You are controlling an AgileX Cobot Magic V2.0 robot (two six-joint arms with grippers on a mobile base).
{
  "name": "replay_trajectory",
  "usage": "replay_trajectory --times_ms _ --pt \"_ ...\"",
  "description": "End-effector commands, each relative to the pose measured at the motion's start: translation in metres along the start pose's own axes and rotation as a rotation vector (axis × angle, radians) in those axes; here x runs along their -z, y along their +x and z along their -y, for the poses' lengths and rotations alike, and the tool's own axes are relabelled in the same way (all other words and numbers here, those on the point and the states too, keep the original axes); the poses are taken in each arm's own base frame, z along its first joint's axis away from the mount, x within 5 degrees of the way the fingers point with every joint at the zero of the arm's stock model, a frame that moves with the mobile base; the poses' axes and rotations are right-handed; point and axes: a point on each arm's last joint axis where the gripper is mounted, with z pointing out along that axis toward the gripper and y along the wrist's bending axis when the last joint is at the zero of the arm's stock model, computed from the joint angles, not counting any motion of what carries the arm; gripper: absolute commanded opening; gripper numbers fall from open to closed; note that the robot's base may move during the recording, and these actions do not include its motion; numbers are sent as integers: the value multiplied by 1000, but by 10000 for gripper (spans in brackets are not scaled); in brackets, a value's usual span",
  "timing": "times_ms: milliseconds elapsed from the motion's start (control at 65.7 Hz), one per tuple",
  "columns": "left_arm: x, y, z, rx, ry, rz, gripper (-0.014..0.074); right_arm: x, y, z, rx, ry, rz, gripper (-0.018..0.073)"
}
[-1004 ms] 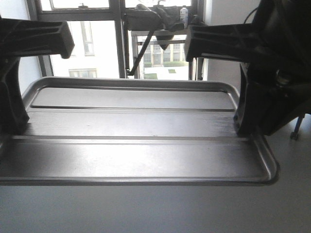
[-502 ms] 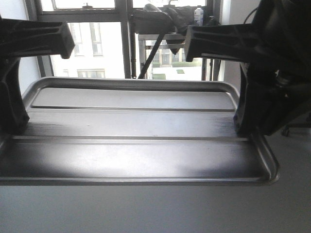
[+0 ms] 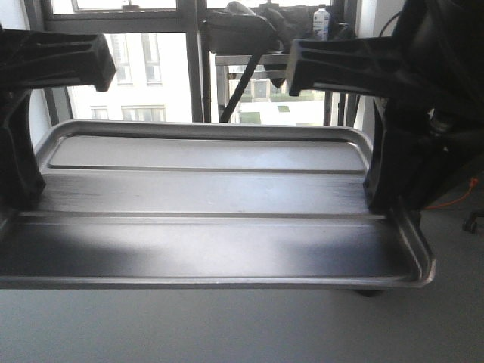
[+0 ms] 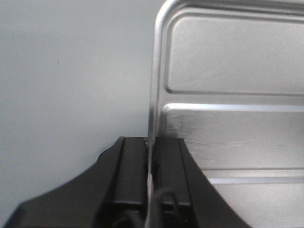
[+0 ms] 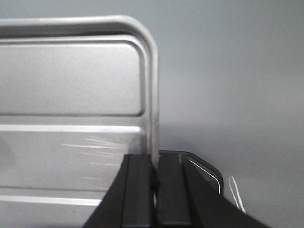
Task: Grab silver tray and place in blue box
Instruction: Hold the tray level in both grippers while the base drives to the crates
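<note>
The silver tray (image 3: 212, 197) hangs level in front of the front camera, shiny, with two raised lines across its bottom. My left gripper (image 3: 19, 189) is shut on the rim of its left short side, and my right gripper (image 3: 382, 200) is shut on the right short side. In the left wrist view the tray's rim (image 4: 153, 95) runs straight down between the black pads of the left gripper (image 4: 151, 142). The right wrist view shows the tray (image 5: 71, 95) with its rim pinched in the right gripper (image 5: 155, 159). The blue box is out of view.
Plain grey floor (image 3: 227, 325) lies under the tray. Tall windows (image 3: 151, 68) stand behind it, with a dark stand carrying a bottle (image 3: 323, 23). At the far right there are a chair caster (image 3: 475, 219) and an orange cable (image 3: 461, 193).
The window frames and the bottle have slid to the right behind the tray, and the orange cable has come into view. The tray and both grippers keep their places in the view.
</note>
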Motion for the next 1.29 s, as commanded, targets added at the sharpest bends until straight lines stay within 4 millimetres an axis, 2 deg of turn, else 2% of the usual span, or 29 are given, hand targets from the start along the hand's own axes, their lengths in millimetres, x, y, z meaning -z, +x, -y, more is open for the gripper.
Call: replay_trajectory --times_ms 0,1278 --pt "13 -6 0 1 24 55 -7 12 -9 -2 24 -28 67 57" --pt "13 -6 0 1 24 55 -7 12 -9 -2 24 -28 67 57"
